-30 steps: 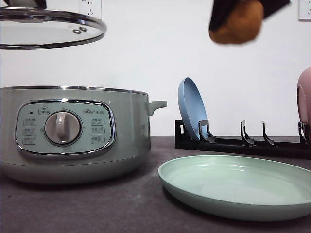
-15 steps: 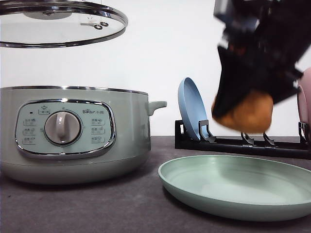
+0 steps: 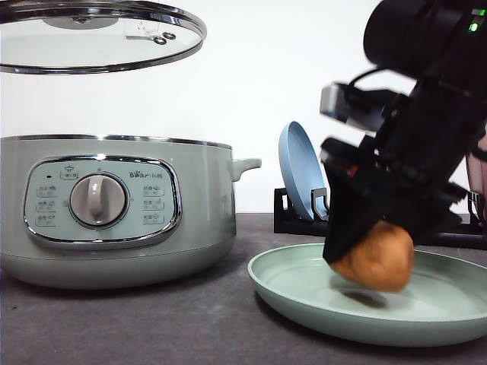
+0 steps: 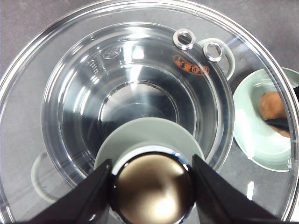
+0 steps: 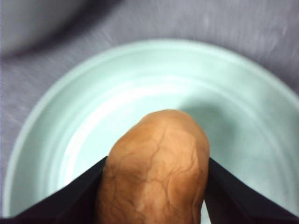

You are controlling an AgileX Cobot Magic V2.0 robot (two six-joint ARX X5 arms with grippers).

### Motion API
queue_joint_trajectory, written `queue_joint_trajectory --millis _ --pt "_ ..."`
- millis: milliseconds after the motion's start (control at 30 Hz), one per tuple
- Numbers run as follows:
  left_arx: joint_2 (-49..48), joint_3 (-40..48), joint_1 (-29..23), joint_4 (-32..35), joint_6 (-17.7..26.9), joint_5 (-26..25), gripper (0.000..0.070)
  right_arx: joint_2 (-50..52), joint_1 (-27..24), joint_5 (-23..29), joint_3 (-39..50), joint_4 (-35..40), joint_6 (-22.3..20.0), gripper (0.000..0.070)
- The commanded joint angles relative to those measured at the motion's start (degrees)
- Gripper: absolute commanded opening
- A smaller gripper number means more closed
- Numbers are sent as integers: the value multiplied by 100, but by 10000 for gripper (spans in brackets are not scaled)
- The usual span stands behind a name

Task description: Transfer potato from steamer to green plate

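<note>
Potato (image 3: 374, 258) has come down from high above the bench to hang just over the green plate (image 3: 304, 304), clear of the steamer (image 3: 114, 213); only release seems left. Right gripper (image 3: 365, 255) jaws pinch the potato from both sides. Left gripper (image 4: 152, 179) jaws clamp the glass lid's knob (image 4: 153, 186), holding the lid aloft.

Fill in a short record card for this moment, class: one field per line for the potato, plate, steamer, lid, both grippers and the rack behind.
potato: held just above the plate, shadow under it, not yet set down
plate: green, on the table right of the steamer
steamer: open, on the table
lid: glass, held in the air above the steamer
left gripper: shut on the lid's knob
right gripper: shut on the potato
rack: black, a blue plate standing in it
</note>
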State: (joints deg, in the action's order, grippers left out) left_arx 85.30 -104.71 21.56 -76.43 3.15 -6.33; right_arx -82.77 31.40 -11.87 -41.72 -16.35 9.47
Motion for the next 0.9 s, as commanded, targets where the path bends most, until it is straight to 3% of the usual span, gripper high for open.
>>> queue_joint_trajectory --millis 0,433,867 --pt "-44 -170 26 209 26 -34 1 -107 35 18 -27 47 135 329" --pt "-40 -170 27 258 27 -33 1 -38 32 114 -35 54 218 555" --pt "369 -168 75 404 25 -31 1 1397 -209 315 -629 -337 156 560"
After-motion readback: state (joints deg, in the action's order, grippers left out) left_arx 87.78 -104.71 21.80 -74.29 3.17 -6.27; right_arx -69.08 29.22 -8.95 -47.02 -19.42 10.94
